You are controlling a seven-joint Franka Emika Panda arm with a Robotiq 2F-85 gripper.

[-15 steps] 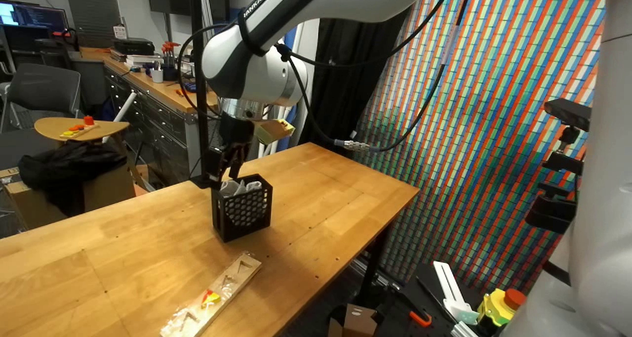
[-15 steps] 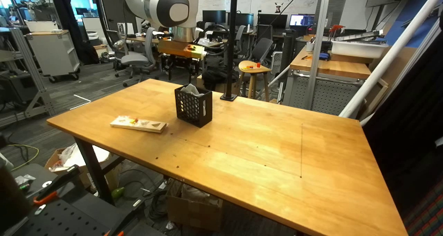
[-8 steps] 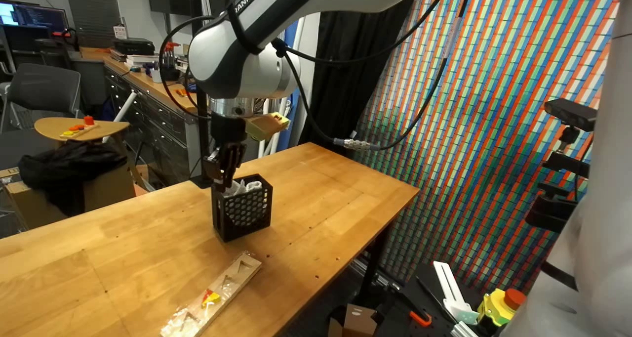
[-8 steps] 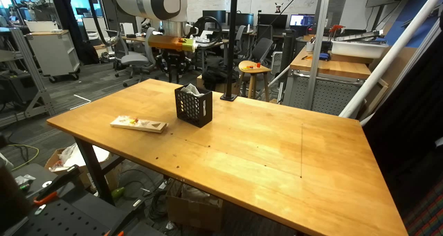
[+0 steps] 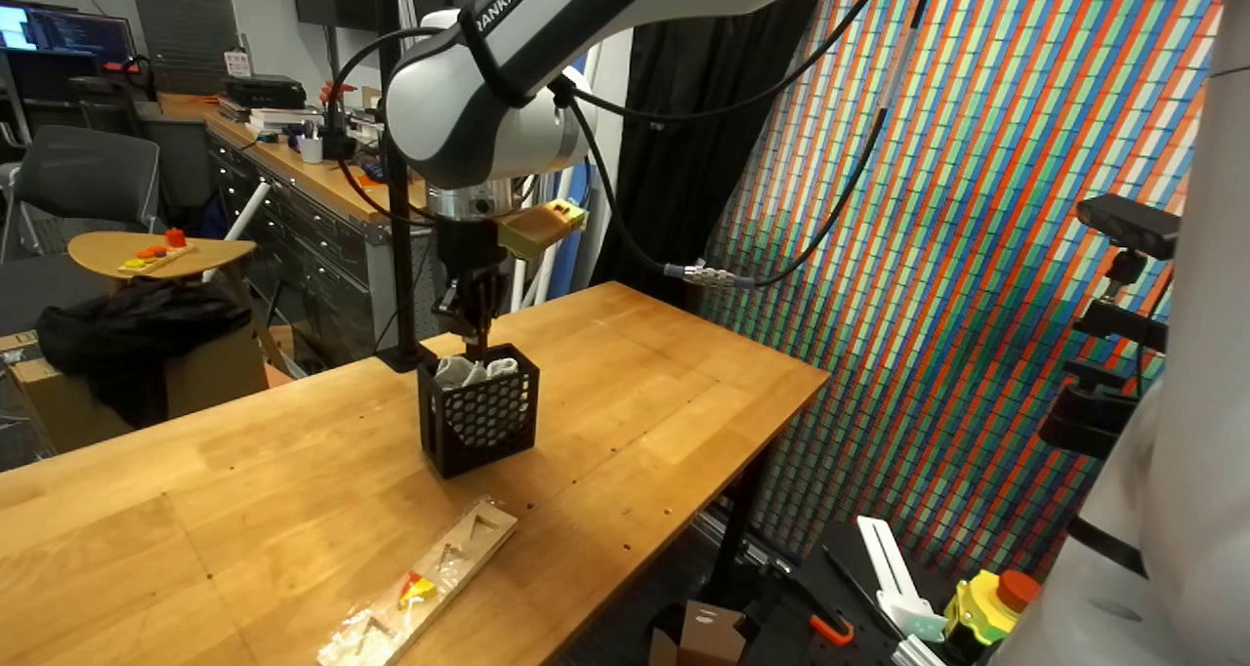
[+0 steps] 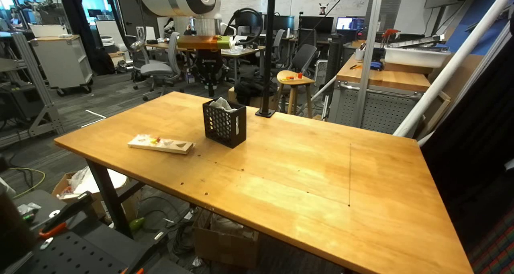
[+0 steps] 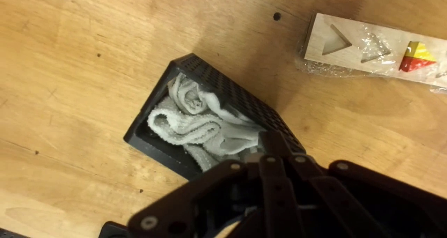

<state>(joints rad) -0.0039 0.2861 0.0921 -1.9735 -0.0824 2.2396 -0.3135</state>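
My gripper stands pointing down over the open top of a black perforated crate. In the wrist view the fingers of the gripper are pressed together beside the crate's perforated wall, with nothing visible between them. Grey-white cloths lie rolled and folded inside the crate. One peak of cloth pokes above the rim. In an exterior view the fingertips of the gripper appear just above or behind the crate's top edge; whether they touch the cloth I cannot tell.
A wooden board with triangular recesses, partly wrapped in clear plastic, lies near the crate, bearing a red and yellow piece. A black pole rises at the table edge by the crate. Cables hang from the arm.
The gripper has gone from open to shut. It shifted away from the crate's middle, then back over its opening. The crate, cloths and board have stayed in place.
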